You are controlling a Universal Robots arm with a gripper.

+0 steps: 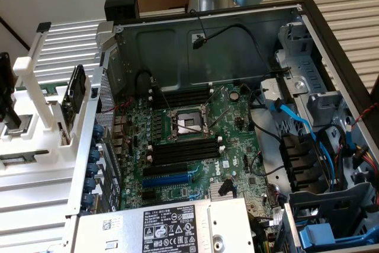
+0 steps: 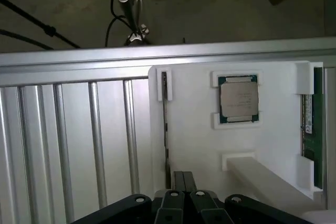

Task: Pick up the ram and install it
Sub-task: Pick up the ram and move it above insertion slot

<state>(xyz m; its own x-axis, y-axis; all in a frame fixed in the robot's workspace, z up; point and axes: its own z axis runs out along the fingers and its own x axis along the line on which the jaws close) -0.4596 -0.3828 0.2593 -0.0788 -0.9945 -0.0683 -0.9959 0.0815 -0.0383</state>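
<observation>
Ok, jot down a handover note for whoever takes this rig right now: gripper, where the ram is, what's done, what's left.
Gripper: shut, holding nothing, poised over the white holder.
Ram: seated in brackets at the holder's edge, apart from the gripper. The processor chip sits in its own brackets on the same holder.
Memory slots: the black slots on the motherboard look empty in the exterior view.
Done: nothing of the job yet.
Left: both the pick-up and the install.

Green circuit-board ram (image 2: 314, 129), matt white plastic holder (image 2: 194, 145)
</observation>
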